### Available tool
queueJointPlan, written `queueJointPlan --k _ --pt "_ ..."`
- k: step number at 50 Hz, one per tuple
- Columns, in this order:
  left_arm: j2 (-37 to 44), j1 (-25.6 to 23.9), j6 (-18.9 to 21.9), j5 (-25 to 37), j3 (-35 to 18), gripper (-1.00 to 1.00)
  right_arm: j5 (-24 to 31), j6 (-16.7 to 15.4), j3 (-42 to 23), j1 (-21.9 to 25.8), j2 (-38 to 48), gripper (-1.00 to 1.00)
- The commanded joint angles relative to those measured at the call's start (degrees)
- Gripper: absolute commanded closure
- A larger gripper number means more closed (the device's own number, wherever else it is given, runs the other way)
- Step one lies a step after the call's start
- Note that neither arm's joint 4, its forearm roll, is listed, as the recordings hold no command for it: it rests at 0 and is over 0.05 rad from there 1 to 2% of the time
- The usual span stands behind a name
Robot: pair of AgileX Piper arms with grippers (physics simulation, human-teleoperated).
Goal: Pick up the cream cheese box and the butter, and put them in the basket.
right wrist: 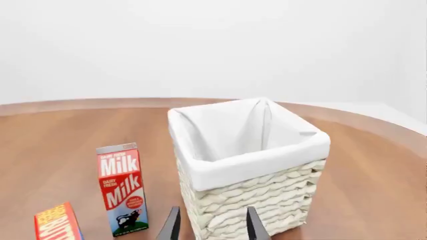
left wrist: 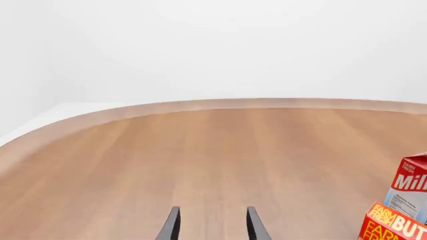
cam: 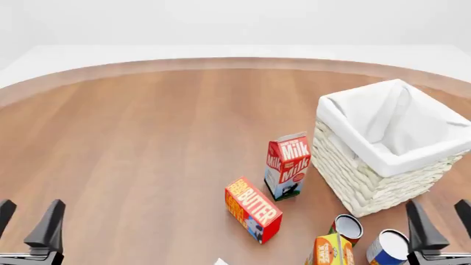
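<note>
Wooden table (left wrist: pixel 200 160) fills your left wrist view; the left gripper (left wrist: pixel 211 225) is spread and empty, the butter (left wrist: pixel 395 225) peeping in beside it.

From the front, butter lies at 8 o'clock of the milk carton (cam: pixel 287 165), and the basket (cam: pixel 390 143), at 3 o'clock, holds nothing visible. Cans (cam: pixel 347 226) stand near the spread right gripper (cam: pixel 440 223).

Your right wrist view faces the basket. I cannot find the cream cheese box, so both picks remain.

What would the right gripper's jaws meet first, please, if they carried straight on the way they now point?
Probably the basket: in the right wrist view its woven wall fills the line just ahead of the open right gripper. The milk carton stands off to one side, though depth is uncertain.
</note>
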Motion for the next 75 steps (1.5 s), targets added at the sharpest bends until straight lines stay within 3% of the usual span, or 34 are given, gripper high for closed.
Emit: queueJointPlan --k 1,4,6,8,13,19,29,32,35,40,45,52,66,69,70,75 --pt "0.26 0.0 0.0 -0.07 -0.15 -1.0 -0.71 -0.25 -0.1 -0.43 1.29 -1.0" --pt "0.26 0.0 0.0 -0.07 -0.15 -1.0 -0.66 -0.27 -0.32 -0.32 1.73 -1.0" --pt "0.26 0.0 0.0 -0.07 -0.15 -1.0 -3.04 3.34 -0.55 -0.93 5.82 -1.0" --pt "0.26 0.0 0.0 -0.07 -0.15 -1.0 -4.09 4.47 -0.69 0.13 8.02 -1.0" --pt "0.26 0.0 0.0 -0.07 -0.15 -1.0 -3.34 3.21 -1.16 1.52 7.89 -1.0" --pt "0.26 0.0 0.0 -0.07 -0.15 -1.0 3.17 0.47 -4.43 4.66 3.36 -1.0" --pt "0.26 0.0 0.0 -0.07 -0.15 -1.0 10.59 -2.22 -13.52 10.09 4.49 -1.0" --pt "0.26 0.0 0.0 -0.07 -0.15 -1.0 12.28 -1.38 -16.55 11.76 6.52 -1.0" --pt "0.26 0.0 0.0 -0.07 -0.15 -1.0 13.08 -5.2 -18.1 14.38 8.3 -1.0" --pt "0.26 0.0 0.0 -0.07 -0.15 -1.0 14.43 -4.02 -20.96 16.74 11.14 -1.0" --pt "0.26 0.0 0.0 -0.07 -0.15 -1.0 14.27 -6.17 -22.5 18.43 14.71 -1.0" --pt "0.26 0.0 0.0 -0.07 -0.15 -1.0 14.02 -6.08 -23.93 22.13 18.88 -1.0" --pt "0.26 0.0 0.0 -0.07 -0.15 -1.0 20.08 -6.2 -35.44 27.44 27.84 -1.0" --pt "0.26 0.0 0.0 -0.07 -0.15 -1.0 20.62 -6.99 -36.47 28.5 29.11 -1.0" --pt "0.26 0.0 0.0 -0.07 -0.15 -1.0 22.06 -8.59 -39.05 29.54 30.67 -1.0" --pt "0.26 0.0 0.0 -0.07 -0.15 -1.0 21.97 -7.06 -40.5 31.64 32.57 -1.0"
